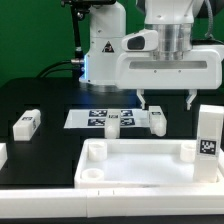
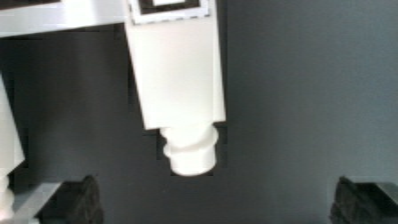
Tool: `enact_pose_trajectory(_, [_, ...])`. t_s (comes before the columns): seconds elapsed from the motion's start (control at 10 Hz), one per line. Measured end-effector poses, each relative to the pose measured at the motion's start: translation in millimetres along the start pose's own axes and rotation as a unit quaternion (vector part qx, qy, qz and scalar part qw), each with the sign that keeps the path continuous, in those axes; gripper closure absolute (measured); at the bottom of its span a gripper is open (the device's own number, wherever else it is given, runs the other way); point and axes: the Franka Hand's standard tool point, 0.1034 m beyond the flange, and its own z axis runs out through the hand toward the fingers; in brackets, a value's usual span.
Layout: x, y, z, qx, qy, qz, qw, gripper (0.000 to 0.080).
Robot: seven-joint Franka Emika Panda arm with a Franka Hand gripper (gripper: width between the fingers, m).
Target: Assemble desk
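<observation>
Over the middle of the table, the gripper (image 1: 166, 103) hangs with its jaws spread wide and nothing in them. Right beneath lies a leg (image 1: 158, 122), at the end of the marker board (image 1: 98, 117). The wrist view shows the leg's peg (image 2: 192, 155) pointing toward the fingers (image 2: 71, 200). The panel (image 1: 140, 168) sits at the front, rim up. Best play, I'd say: centre on the leg's body, not the peg, square the jaws across its narrow sides, then drop straight.

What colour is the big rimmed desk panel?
The panel is white; exterior view shows it best.
</observation>
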Motion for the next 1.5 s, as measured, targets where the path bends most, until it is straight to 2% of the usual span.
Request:
enact_pose_trajectory(0.2, [-1.4, 2.3, 3.3, -0.001, 0.0, -0.001, 1.0, 0.015])
enact_pose_trajectory(0.3, [-12.3, 11.8, 20.4, -0.006, -0.008, 0.006, 1.0, 0.015])
enact_pose_trajectory(0.4, [-19.9, 13.3, 31.8, -0.012, -0.015, 0.003, 1.0, 0.015])
enact_pose_trajectory(0.5, [-23.8, 13.9, 36.7, -0.016, -0.019, 0.001, 1.0, 0.015])
enact_pose_trajectory(0.7, [-20.7, 13.7, 34.4, -0.014, -0.016, 0.002, 1.0, 0.015])
enact_pose_trajectory(0.8, [-20.9, 13.9, 34.9, -0.015, -0.017, 0.002, 1.0, 0.0251])
enact_pose_trajectory(0.9, [-20.9, 13.9, 34.9, -0.015, -0.017, 0.002, 1.0, 0.0387])
enact_pose_trajectory(1.0, [-21.0, 14.0, 34.9, -0.015, -0.017, 0.002, 1.0, 0.0387])
enact_pose_trajectory(1.1, [-20.9, 14.0, 34.9, -0.015, -0.017, 0.002, 1.0, 0.0518])
enact_pose_trajectory(1.4, [-19.5, 13.0, 35.0, -0.015, -0.016, -0.005, 1.0, 0.0518])
enact_pose_trajectory(1.5, [-13.1, 9.7, 35.0, -0.015, -0.013, -0.026, 0.999, 0.0518])
